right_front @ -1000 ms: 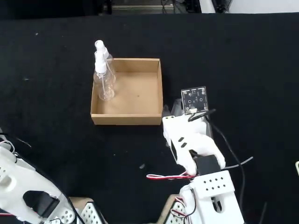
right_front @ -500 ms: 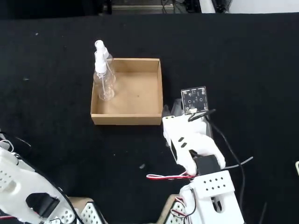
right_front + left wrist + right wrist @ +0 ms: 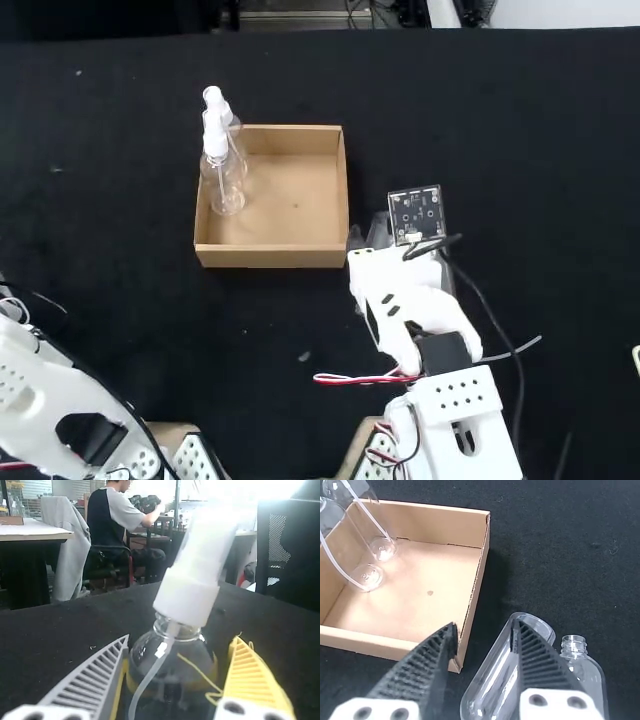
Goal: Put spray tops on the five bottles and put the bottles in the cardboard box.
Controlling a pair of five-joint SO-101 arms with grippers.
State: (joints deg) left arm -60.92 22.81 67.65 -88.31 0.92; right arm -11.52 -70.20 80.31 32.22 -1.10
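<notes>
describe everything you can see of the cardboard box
The shallow, open-topped brown cardboard box sits flat on the black table. It is roughly square, with low upright walls and a small dark speck on its bare floor. Two clear plastic bottles with white spray tops stand inside against its left wall, at the far corner. The right end effector is beside its near right corner, apparently not touching.
</notes>
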